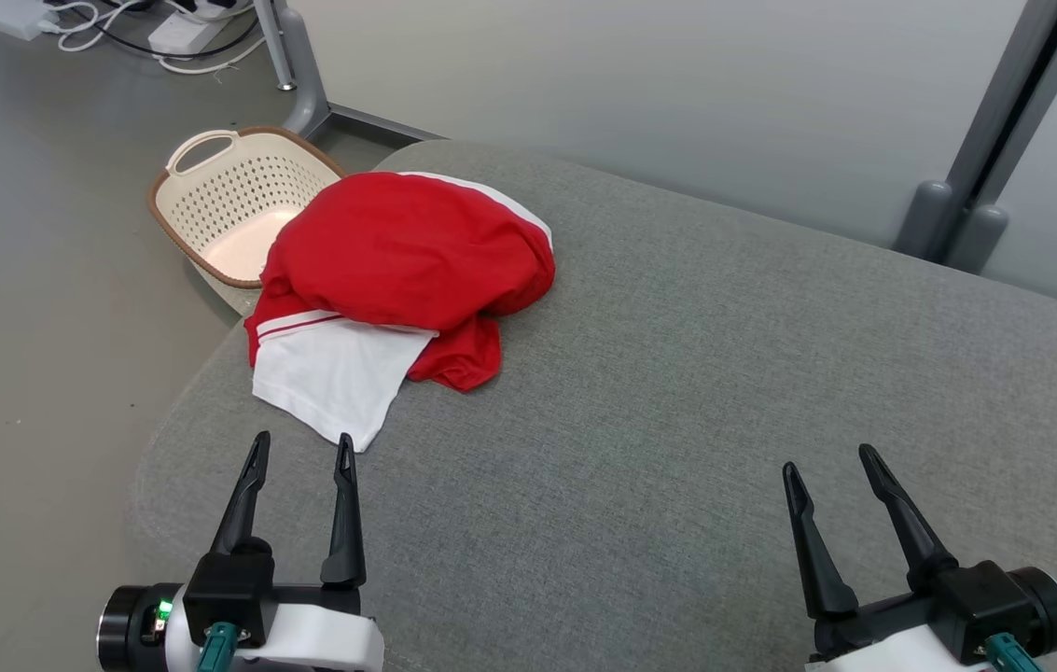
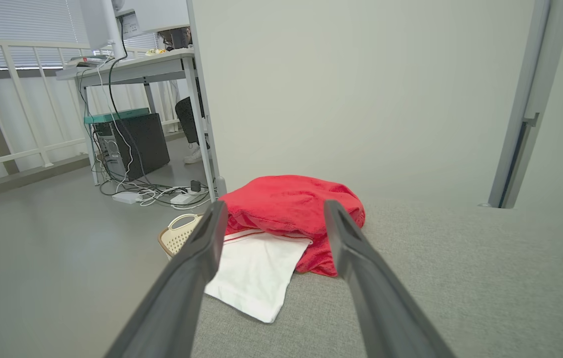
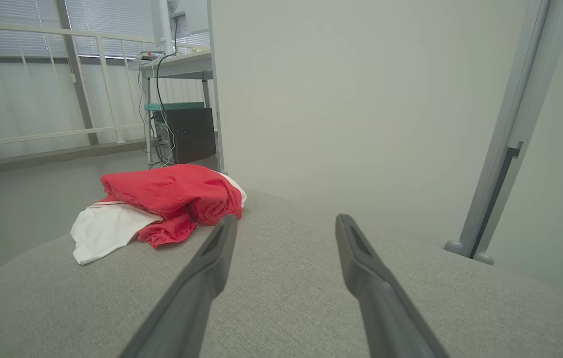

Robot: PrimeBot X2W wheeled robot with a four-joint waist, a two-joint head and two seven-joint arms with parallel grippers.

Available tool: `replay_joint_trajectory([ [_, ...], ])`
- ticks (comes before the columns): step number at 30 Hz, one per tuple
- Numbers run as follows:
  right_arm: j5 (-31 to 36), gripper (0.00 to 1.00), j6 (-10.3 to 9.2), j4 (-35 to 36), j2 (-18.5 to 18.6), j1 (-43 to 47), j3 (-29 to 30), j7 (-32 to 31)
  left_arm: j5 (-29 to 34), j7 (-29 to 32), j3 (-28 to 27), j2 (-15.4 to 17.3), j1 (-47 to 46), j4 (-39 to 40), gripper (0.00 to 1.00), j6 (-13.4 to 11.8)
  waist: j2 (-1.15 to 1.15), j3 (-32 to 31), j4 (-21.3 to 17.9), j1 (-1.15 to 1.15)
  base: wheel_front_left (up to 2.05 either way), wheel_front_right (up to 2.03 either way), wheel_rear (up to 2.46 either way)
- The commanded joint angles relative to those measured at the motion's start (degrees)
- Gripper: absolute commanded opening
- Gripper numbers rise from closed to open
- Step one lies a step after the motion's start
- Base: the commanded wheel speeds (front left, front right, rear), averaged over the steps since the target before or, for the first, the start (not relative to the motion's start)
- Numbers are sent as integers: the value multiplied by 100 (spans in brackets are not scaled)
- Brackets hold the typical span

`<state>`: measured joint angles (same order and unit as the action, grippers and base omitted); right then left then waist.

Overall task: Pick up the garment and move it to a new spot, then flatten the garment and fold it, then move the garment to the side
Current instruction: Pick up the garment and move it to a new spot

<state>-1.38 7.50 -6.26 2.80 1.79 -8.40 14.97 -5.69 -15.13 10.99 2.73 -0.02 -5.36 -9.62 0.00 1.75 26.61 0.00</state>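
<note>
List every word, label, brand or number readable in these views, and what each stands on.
None can be read. The red and white garment shows no print on its visible folds, the basket bears no visible label, and the computer tower under the desk is too small and blurred to show any marking.

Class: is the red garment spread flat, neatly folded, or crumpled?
Crumpled: the garment sits in a rumpled heap, with a white part sticking out from under the red.
</note>
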Motion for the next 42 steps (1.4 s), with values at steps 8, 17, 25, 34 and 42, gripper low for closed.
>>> replay_joint_trajectory([
  [8, 10, 100, -2, 0, 17, 57, -26, 34, 65, -3, -73, 24, 62, -14, 100, 32, 0, -16, 169, 0, 0, 0, 0],
  [17, 176, 100, -2, 47, 87, -124, -64, 34, -735, -2, -367, 28, -729, -487, 100, 434, 0, 409, 30, 0, 0, 0, 0],
  [25, 265, 100, -2, 155, 586, -726, -156, 34, -852, 251, -483, 403, -3478, -2532, 100, 1363, 0, 1599, -388, 0, 0, 0, 0],
  [34, 240, 100, -3, 470, 1154, -1233, -115, 34, -1202, 2681, -364, 691, -6050, -4580, 100, 1596, 0, 2626, -827, 0, 0, 0, 0],
  [42, 109, 100, -3, 630, 1194, -1532, -135, 33, -1456, 4153, -576, 958, -6928, -5838, 100, 1197, 0, 3111, -1230, 0, 0, 0, 0],
])
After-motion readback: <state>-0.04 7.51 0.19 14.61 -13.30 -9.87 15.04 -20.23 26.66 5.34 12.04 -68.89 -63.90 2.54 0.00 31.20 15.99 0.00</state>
